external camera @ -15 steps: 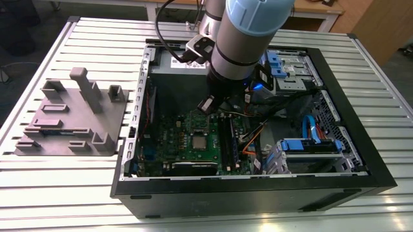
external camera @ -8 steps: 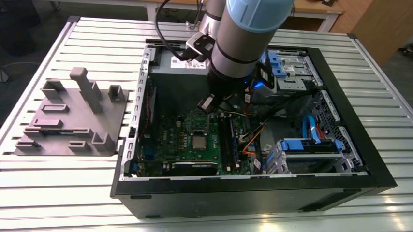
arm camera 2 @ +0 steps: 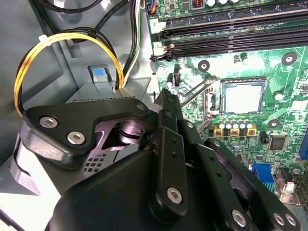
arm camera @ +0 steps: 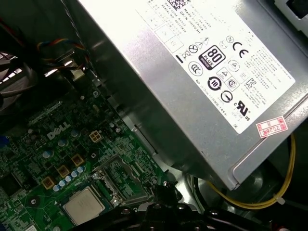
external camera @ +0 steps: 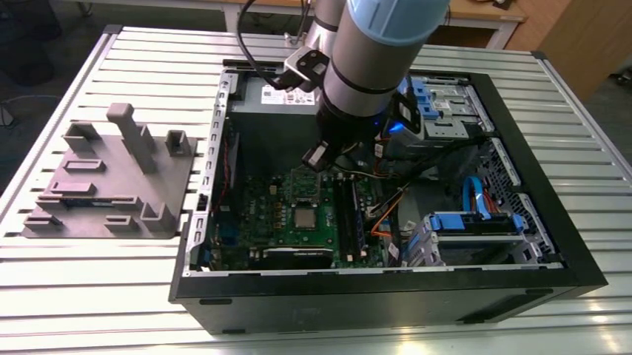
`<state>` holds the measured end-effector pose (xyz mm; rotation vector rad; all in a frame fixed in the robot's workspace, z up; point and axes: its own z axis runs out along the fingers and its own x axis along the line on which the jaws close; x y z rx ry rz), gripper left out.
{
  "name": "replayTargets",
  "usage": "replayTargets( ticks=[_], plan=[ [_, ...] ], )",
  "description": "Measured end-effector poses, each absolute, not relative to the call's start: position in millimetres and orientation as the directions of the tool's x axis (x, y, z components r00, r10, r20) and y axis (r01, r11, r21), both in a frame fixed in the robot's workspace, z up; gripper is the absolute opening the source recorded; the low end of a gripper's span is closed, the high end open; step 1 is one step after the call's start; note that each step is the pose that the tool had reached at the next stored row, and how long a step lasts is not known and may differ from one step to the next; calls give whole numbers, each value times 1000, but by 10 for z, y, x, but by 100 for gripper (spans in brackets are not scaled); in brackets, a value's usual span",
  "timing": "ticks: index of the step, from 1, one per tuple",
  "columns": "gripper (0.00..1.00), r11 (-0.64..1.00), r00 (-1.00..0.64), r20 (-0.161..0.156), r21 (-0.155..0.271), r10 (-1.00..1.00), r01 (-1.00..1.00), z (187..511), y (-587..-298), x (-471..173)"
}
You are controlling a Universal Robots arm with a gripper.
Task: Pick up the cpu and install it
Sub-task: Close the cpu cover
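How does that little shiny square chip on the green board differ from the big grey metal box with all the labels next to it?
The cpu is a small flat square, while the power supply box is a far larger, bulky block. The cpu's silvery top looks plain; the box's face carries a sticker crowded with symbols. The cpu lies in its socket on the green motherboard; the box sits beside the board against the case wall. Both have grey metal surfaces.

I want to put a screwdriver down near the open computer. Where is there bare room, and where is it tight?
The ribbed table is bare in front of the grey fixture block and along the computer case's near side. Inside the case it is crowded: the arm hangs over the motherboard, where the cpu sits, with cables and the blue drive bracket beside it.
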<state>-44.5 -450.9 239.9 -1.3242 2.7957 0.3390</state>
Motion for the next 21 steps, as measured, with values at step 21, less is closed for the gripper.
replayTargets(
  ticks=[21],
  plan=[
    [10, 613, -637, -120, 184, -762, -768, 2425, -4527, -458]
  ],
)
